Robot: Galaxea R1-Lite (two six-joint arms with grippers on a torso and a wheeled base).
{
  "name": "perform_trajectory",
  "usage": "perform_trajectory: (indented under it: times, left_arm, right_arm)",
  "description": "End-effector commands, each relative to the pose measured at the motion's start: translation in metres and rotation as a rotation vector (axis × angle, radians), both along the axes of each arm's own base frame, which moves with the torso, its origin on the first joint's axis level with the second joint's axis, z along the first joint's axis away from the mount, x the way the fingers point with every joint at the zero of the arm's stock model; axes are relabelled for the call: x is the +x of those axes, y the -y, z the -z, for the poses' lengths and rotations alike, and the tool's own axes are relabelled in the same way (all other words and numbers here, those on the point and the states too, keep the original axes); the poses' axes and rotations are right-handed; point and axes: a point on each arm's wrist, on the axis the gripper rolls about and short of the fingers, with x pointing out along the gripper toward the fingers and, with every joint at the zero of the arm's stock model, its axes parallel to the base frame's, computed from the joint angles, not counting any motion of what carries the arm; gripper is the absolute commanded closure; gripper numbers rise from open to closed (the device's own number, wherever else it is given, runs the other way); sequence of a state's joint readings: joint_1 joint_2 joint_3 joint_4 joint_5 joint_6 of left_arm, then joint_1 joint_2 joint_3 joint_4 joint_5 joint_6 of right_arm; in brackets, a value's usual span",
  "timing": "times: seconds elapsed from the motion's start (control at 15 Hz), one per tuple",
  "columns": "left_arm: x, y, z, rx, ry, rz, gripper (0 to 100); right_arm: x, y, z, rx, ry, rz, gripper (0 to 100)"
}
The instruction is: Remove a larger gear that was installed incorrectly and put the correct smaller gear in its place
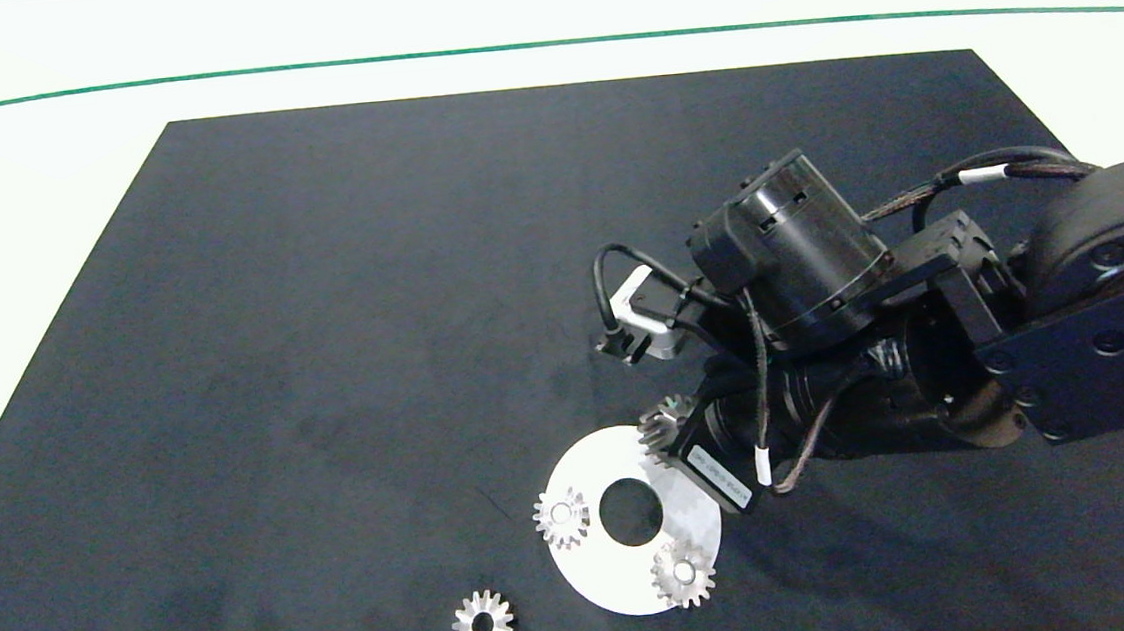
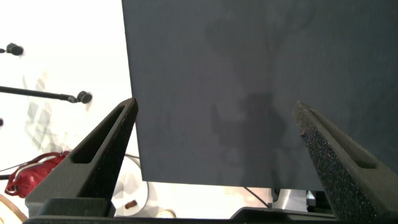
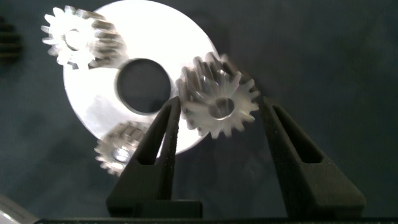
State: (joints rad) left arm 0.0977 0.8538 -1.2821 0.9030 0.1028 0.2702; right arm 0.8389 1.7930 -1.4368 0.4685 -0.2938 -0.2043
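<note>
Step in hand, by my reading: pulling the wrong gear off the white disc (image 1: 598,578).

R gripper (image 3: 221,102) sits at the disc's far-right rim, fingers (image 3: 163,134) closed in from both sides on the larger gear (image 3: 219,104). Teeth bear on the pads and nothing else is held. The gear looks tilted in head view and overhangs the rim. Whether it is clear of its seat: can't tell.

L gripper (image 2: 214,109) is idle and spread wide over the mat edge, w/ nothing between the fingers. It's not in head view.

Recommendations:
- Lift straight up off the seat. A tilted gear may bind or drag the disc
- Keep the grip across the teeth, centred on the bore. An off-centre hold risks the gear rolling out
- Avoid the two neighbours, esp. the near gear (image 1: 684,574)

The smaller gear (image 1: 483,626) lies loose and flat on the black mat (image 1: 322,324), near the disc's left side but apart, bore open.

Containers: none as such. The disc is the only carrier and has a round centre hole. It holds two seated gears, the left gear (image 1: 563,518) and the near one, plus the gripped gear at the rim
</note>
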Motion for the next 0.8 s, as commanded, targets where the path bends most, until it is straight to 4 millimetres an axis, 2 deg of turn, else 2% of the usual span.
perform_trajectory:
  times: [0.07,0.27,0.8]
  left_arm:
    - [0.0,0.0,0.0,0.001,-0.006,-0.001,0]
    - [0.0,0.0,0.0,0.001,-0.006,0.0,0]
    - [0.0,0.0,0.0,0.001,-0.006,0.0,0]
  right_arm:
    - [-0.01,0.013,-0.01,0.023,0.021,0.007,69]
    - [-0.015,0.019,-0.018,0.044,0.04,0.007,69]
    - [-0.03,0.043,-0.018,0.037,0.039,0.026,69]
